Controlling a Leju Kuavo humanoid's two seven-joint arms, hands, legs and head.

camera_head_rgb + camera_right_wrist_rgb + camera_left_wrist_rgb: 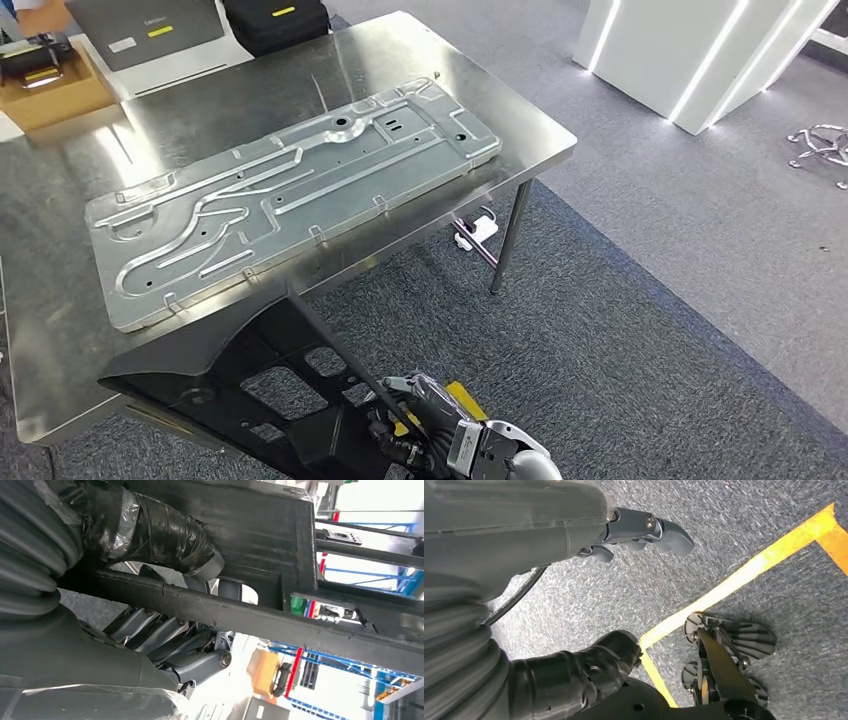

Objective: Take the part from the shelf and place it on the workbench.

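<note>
Steel workbench (520, 120) ahead; right hand (425, 425) holds black part (230, 370) tilted, one end up

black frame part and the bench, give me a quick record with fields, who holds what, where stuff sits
part: black frame part, openwork, at the near edge of the workbench, partly over it
held by: right hand grips a bar of the part, fingers wrapped around it
left hand: holds nothing, hangs over grey carpet with a yellow line
workbench: steel table
on workbench: grey metal plate with raised channels, lying flat
behind bench: cardboard box, laptop
task status: part not yet set down
</note>
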